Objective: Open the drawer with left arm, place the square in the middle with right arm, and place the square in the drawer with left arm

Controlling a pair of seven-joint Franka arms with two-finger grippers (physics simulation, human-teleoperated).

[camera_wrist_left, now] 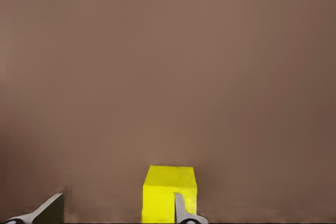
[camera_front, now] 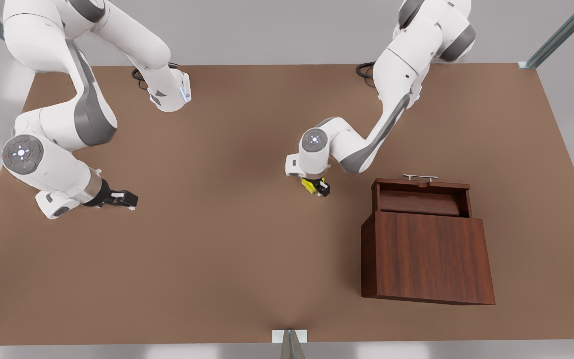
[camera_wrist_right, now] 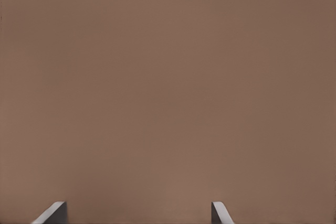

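At the brown worktop's [camera_front: 227,259] centre, the small bright yellow cube [camera_front: 309,185] sits just beyond the left tool's [camera_front: 315,186] spread fingers, not yet clamped. The right tool [camera_front: 126,199] waits open. Closing comes next, then carrying to the pulled-out reddish-brown wooden drawer [camera_front: 420,195].

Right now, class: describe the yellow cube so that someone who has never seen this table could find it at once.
Start at the dark wooden cabinet with its drawer pulled open. Look towards the front view's left, near the table's middle, to the left tool. The square sits at its fingertips: small and bright yellow, the one vivid colour on the plain brown table.
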